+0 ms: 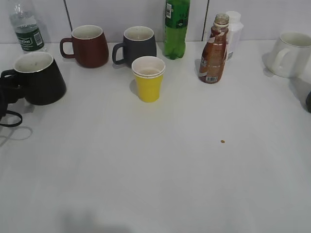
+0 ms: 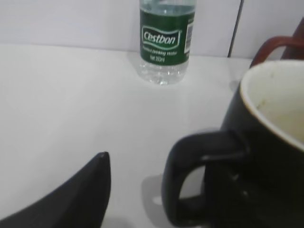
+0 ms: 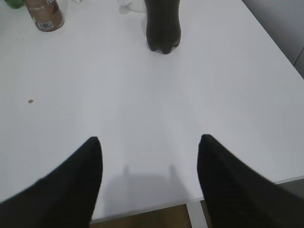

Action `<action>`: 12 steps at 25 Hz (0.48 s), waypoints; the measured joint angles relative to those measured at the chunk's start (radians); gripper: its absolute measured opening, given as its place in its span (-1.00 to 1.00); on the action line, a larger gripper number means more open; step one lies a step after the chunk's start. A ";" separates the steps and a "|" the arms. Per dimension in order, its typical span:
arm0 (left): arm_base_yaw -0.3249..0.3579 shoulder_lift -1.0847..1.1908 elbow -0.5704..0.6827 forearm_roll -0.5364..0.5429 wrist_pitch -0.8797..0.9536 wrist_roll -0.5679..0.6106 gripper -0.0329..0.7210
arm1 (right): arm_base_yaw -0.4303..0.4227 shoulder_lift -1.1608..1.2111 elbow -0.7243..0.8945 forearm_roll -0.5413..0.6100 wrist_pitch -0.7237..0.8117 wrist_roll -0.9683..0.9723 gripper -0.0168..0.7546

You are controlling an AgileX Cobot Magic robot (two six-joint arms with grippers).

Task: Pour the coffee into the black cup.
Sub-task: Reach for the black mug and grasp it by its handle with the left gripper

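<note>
The black cup [image 1: 39,80] stands at the far left of the white table, handle pointing left, its white inside stained. It fills the right of the left wrist view [image 2: 270,142]. My left gripper [image 1: 6,94] is open beside the handle [image 2: 190,185]. One finger shows left of the handle with a gap to it; the other finger is hidden. The coffee bottle [image 1: 213,53] stands upright and uncapped at the back right, also in the right wrist view [image 3: 45,12]. My right gripper [image 3: 147,142] is open and empty over the table's near edge, far from the bottle.
Along the back stand a water bottle [image 1: 26,26], a maroon mug [image 1: 87,46], a dark grey mug [image 1: 138,46], a green bottle [image 1: 176,29] and a white bottle [image 1: 235,31]. A yellow cup [image 1: 148,77] stands mid-table, a white mug [image 1: 291,53] far right, a dark bottle [image 3: 163,26] near it.
</note>
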 joint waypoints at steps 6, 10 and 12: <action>0.027 0.002 -0.022 0.040 0.026 0.000 0.34 | 0.000 0.000 0.000 0.000 0.000 0.000 0.33; 0.038 0.013 -0.037 0.083 0.030 0.000 0.34 | 0.000 0.000 0.000 0.000 0.000 0.000 0.33; 0.038 0.031 -0.053 0.087 0.031 0.000 0.34 | 0.000 0.000 0.000 0.001 0.000 0.000 0.33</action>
